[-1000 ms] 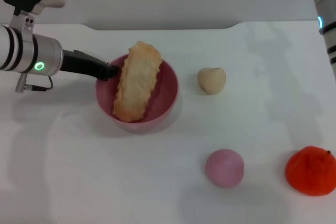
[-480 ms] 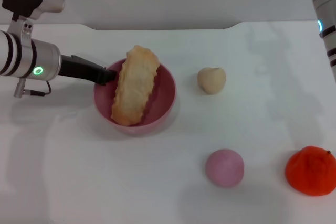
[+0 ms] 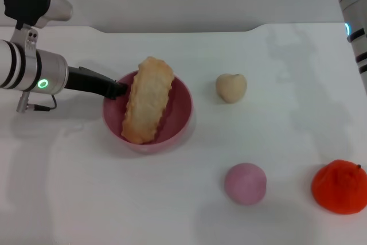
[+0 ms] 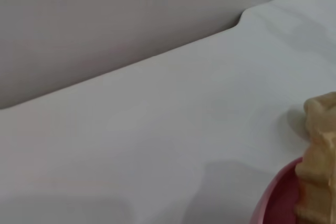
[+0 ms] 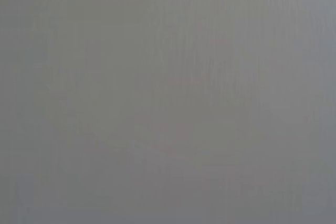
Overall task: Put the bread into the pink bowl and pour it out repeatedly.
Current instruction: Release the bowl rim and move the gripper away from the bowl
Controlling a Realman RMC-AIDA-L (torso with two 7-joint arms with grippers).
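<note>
The pink bowl [image 3: 179, 113] sits left of centre on the white table. The bread [image 3: 148, 100] lies lengthwise in it, pale underside up. Its far end pokes over the back rim. My left gripper [image 3: 119, 89] reaches in from the left and is shut on the bowl's left rim. The left wrist view catches only an edge of the bowl [image 4: 273, 205] and of the bread [image 4: 320, 166]. My right arm [image 3: 355, 21] stays parked at the far right, with its gripper out of view.
A small cream bun [image 3: 231, 88] lies just right of the bowl. A pink ball [image 3: 245, 183] and an orange-red toy [image 3: 339, 186] sit near the front right. The table's back edge has a step behind the bowl.
The left gripper, the bowl and the bread have shifted a little toward the front edge. The bread has stayed in the bowl. The right arm has barely moved.
</note>
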